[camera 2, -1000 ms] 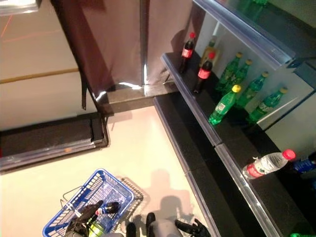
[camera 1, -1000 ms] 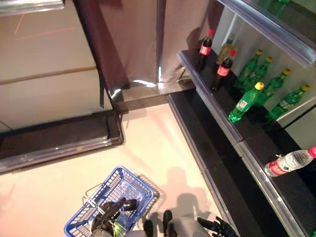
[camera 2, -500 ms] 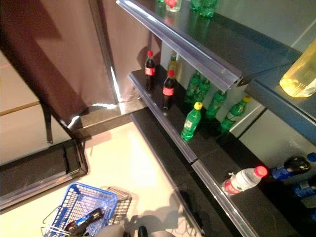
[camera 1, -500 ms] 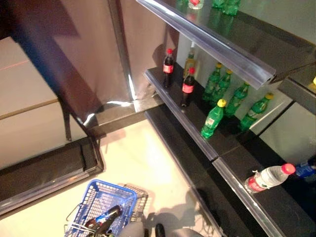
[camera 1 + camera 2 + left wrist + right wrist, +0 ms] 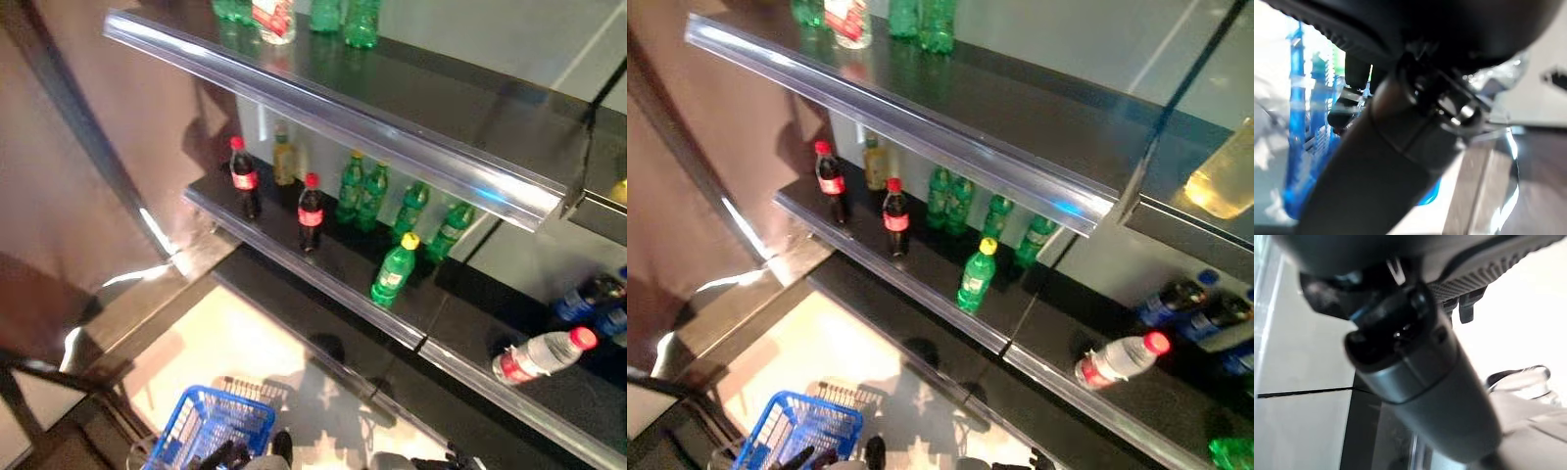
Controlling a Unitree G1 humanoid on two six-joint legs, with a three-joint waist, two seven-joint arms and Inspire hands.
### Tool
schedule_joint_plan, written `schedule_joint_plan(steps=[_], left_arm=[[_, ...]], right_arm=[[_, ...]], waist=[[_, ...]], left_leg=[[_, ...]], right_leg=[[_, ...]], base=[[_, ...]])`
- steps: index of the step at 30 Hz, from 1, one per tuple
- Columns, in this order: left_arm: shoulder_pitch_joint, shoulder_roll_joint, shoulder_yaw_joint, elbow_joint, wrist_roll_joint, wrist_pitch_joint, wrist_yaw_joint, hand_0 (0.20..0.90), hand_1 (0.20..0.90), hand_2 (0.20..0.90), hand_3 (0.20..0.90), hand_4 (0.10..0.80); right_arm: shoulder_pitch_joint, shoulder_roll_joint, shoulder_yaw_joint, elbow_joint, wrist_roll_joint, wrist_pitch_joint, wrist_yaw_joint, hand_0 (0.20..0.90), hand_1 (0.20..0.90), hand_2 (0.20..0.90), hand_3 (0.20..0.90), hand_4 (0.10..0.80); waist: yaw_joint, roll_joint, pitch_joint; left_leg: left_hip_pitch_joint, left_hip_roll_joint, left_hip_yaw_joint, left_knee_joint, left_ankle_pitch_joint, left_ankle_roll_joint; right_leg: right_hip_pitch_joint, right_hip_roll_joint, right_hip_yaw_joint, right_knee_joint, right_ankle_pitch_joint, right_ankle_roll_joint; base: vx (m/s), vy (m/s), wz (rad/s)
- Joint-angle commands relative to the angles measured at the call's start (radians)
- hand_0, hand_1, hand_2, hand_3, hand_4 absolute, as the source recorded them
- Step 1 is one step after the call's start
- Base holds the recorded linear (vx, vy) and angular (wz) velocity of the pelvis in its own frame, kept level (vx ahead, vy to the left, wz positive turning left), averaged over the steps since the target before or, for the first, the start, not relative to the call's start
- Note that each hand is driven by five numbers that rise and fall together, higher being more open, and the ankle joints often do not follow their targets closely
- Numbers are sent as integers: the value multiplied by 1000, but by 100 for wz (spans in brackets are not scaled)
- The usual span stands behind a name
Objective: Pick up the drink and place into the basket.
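Observation:
The blue basket (image 5: 214, 429) hangs low at the lower left, off the pale floor, and also shows in the left wrist view (image 5: 1299, 127). My left hand (image 5: 1400, 132) is shut on its wire handles. A dark shape lies in the basket; I cannot tell what it is. On the middle shelf (image 5: 323, 279) stand two cola bottles with red caps (image 5: 311, 211), a yellowish bottle (image 5: 284, 162) and green bottles with yellow caps (image 5: 394, 271). A clear bottle with a red cap (image 5: 544, 354) stands upright to the right. My right hand (image 5: 1415, 357) is low by the floor, open and empty.
An upper shelf (image 5: 392, 127) with a shiny front rail juts out above the middle one and carries more green bottles (image 5: 343, 18). Dark bottles with blue caps (image 5: 590, 299) stand at the far right. A black base ledge (image 5: 294, 323) runs along the floor below the shelves.
The camera has swung up and towards the shelves, so the shelving takes up more of both eye views and the basket sits lower. The hands hold as before.

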Motion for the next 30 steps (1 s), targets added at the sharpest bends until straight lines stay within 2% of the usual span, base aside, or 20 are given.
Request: schedule_joint_plan(steps=[1, 4, 5, 6, 9, 10, 11, 12, 13, 14, 15, 16, 17, 19, 20, 23, 26, 28, 30], left_arm=[[-38, 37, 18, -109, 31, -116, -34, 300, 300, 300, 200, 100], [-39, -5, 16, -103, 40, -120, -45, 300, 300, 300, 200, 100], [-43, -25, 18, -102, 20, -123, -43, 300, 300, 300, 200, 100], [-43, -34, 16, -105, 2, -125, -48, 300, 300, 300, 200, 100], [-45, -55, 14, -113, -21, -124, -77, 300, 300, 300, 200, 100], [-42, -63, 11, -116, -37, -117, -90, 300, 300, 300, 200, 100], [-39, -68, 8, -115, -41, -117, -94, 300, 300, 300, 200, 100], [-35, -74, 6, -110, -43, -117, -95, 300, 300, 300, 200, 100], [-29, -78, 8, -97, -51, -120, -100, 300, 300, 300, 200, 100], [-23, -74, 11, -79, -79, -123, -102, 300, 300, 300, 200, 100], [-18, -75, 24, -72, -99, -120, -85, 300, 300, 300, 200, 100], [-19, -78, 38, -70, -102, -117, -72, 300, 300, 300, 200, 100], [-27, -68, 50, -66, -106, -102, -59, 300, 300, 300, 200, 100], [-36, -56, 42, -65, -114, -101, -65, 300, 300, 300, 200, 100], [-44, -48, 33, -70, -117, -105, -73, 300, 300, 300, 200, 100], [-41, -38, 16, -126, -146, -106, -69, 300, 300, 300, 200, 100], [-37, -23, 6, -168, -112, -93, -44, 300, 300, 300, 200, 100], [-46, -7, -3, -180, -115, -83, -35, 300, 300, 300, 200, 100], [-59, 4, -8, -186, -131, -78, -26, 300, 300, 300, 200, 100]], right_arm=[[8, -46, 22, -17, 22, -26, 12, 900, 900, 900, 900, 800], [14, -47, 1, -18, 62, -26, 16, 900, 900, 900, 900, 800], [13, -44, -5, -14, 60, -6, 18, 900, 900, 900, 900, 800], [12, -47, -4, -6, 41, 5, 24, 900, 900, 900, 900, 800], [8, -51, 11, 12, -14, -1, 23, 900, 900, 900, 900, 800], [-1, -59, 25, 14, -8, -4, 10, 900, 900, 900, 900, 800], [-9, -62, 28, 11, 12, -4, 0, 900, 900, 900, 900, 800], [-17, -63, 25, 5, 44, -6, -7, 900, 900, 900, 900, 800], [-22, -66, 15, 4, 55, -17, 2, 900, 900, 900, 900, 800], [-19, -73, 11, 4, 40, -36, 16, 900, 900, 900, 900, 800], [-19, -75, 11, -5, 14, -31, 21, 900, 900, 900, 900, 800], [-17, -77, 14, -12, 13, -24, 25, 900, 900, 900, 900, 800], [-4, -75, 8, -19, 12, -34, 36, 900, 900, 900, 900, 800], [6, -73, 14, -31, -3, -59, 40, 900, 900, 900, 900, 800], [7, -71, 21, -41, -15, -76, 32, 900, 900, 900, 900, 800], [6, -61, 45, -110, -7, -77, 11, 900, 900, 900, 900, 800], [0, -60, 71, -184, -9, -68, -13, 900, 900, 900, 900, 800], [-3, -58, 88, -233, -6, -63, -26, 900, 900, 900, 900, 800], [-2, -56, 105, -275, 2, -48, -39, 900, 900, 900, 900, 800]], waist=[[-3, 28, 16], [-11, 13, 17], [-20, 1, 17], [-23, -5, 19], [-16, -14, 23], [-5, -12, 33], [0, -10, 40], [4, -12, 46], [0, -11, 46], [3, -9, 50], [9, -13, 40], [4, -11, 29], [-9, 1, 17], [-13, 5, 15], [-16, 10, 17], [-11, 10, 36], [-7, 10, 52], [-11, 14, 59], [-9, 18, 58]], left_leg=[[-44, -30, -51, 170, -128, -43], [-73, -44, -35, 230, -149, -44], [-87, -49, -31, 304, -180, -36], [-103, -47, -29, 397, -198, -33], [-164, -41, -40, 621, -185, -32], [-210, -29, -80, 674, -146, -40], [-229, -19, -99, 671, -133, -42], [-227, 7, -115, 614, -119, -44], [-185, 59, -116, 473, -98, -52], [-171, 71, -194, 419, -51, -61], [-126, 47, -247, 354, -93, -56], [-95, 43, -241, 304, -115, -56], [-49, 47, -205, 225, -126, -64], [-35, 33, -217, 200, -132, -69], [-32, 30, -204, 190, -135, -70], [-31, -2, -202, 192, -165, -57], [-30, -13, -210, 174, -171, -43], [-32, -10, -227, 164, -166, -32], [-39, -6, -240, 159, -156, -18]], right_leg=[[92, 60, -27, -281, 230, 8], [96, 58, -4, -319, 258, 0], [96, 55, 24, -320, 262, -10], [98, 51, 27, -319, 263, -17], [98, 45, 14, -310, 260, -39], [98, 52, 28, -295, 256, -45], [102, 56, 43, -289, 252, -45], [108, 58, 61, -288, 248, -40], [117, 56, 71, -290, 239, -31], [121, 58, 108, -288, 233, -25], [119, 45, 139, -296, 242, -8], [113, 40, 144, -297, 242, -3], [99, 33, 123, -288, 244, 8], [84, 19, 126, -295, 262, 23], [75, 11, 123, -301, 274, 30], [52, -23, 134, -348, 330, 68], [24, -44, 157, -364, 366, 97], [12, -49, 186, -327, 352, 102], [18, -56, 187, -269, 320, 101]], base=[[141, 69, -42], [137, 31, -19], [169, 15, -8], [204, 10, -15], [131, 26, -28], [96, 83, -9], [127, 158, 0], [136, 219, -22], [184, 300, -53], [206, 348, -72], [174, 317, -79], [143, 343, -75], [78, 276, -63], [-3, 264, -10], [-64, 238, 19], [-100, 200, 9], [-138, 82, -1], [-163, -26, -8], [-156, -79, 6]])
